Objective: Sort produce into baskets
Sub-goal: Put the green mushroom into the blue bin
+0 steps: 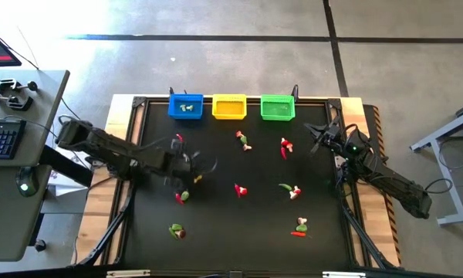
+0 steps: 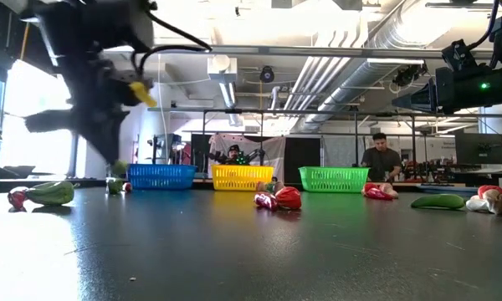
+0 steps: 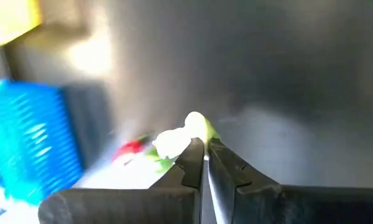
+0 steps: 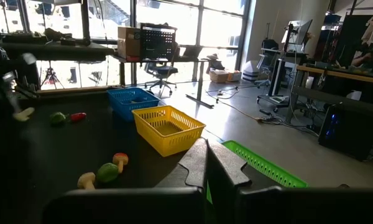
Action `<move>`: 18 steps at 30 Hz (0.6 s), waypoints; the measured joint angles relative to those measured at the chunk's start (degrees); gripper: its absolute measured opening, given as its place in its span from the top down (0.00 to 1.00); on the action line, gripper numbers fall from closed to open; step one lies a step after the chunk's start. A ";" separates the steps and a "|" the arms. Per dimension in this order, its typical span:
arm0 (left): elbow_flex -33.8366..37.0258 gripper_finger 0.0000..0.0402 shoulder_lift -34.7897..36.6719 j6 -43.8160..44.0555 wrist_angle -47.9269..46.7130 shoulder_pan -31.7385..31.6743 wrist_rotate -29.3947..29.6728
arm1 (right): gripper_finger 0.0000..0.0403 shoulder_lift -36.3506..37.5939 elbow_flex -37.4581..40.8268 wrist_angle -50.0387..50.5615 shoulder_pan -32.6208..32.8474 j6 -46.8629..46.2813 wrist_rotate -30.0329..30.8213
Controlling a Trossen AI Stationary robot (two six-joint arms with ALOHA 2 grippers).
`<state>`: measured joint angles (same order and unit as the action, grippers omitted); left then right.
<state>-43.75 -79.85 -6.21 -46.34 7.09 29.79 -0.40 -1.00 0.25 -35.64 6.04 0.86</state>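
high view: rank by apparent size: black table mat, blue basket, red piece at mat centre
1. black table mat
2. blue basket
3. red piece at mat centre, far smaller than the basket

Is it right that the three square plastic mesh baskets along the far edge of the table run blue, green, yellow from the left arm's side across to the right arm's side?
Not quite. The order is wrong: the blue square plastic mesh basket is nearest the left arm's side, but the yellow square plastic mesh basket sits in the middle and the green square plastic mesh basket is nearest the right arm's side. The high view shows it.
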 joint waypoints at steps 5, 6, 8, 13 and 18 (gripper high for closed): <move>0.00 1.00 4.15 -0.17 3.51 -12.54 7.52 | 1.00 0.00 -0.01 0.00 0.00 -0.01 0.02; 0.00 1.00 4.90 -0.35 5.54 -15.27 8.51 | 1.00 0.00 -0.01 0.00 0.00 -0.02 0.02; 0.00 1.00 5.97 -1.30 10.71 -21.12 8.13 | 1.00 0.00 -0.02 0.00 0.00 -0.02 0.02; 0.00 1.00 6.26 -6.42 24.45 -33.94 0.75 | 1.00 0.00 -0.02 0.00 0.00 -0.02 0.01; 0.00 1.00 5.75 -8.08 32.20 -44.52 -9.48 | 1.00 0.00 -0.02 0.00 0.00 -0.02 0.02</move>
<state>-43.75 -74.10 -14.28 -14.14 -37.44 20.31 -0.40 -1.02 0.25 -35.64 6.02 0.89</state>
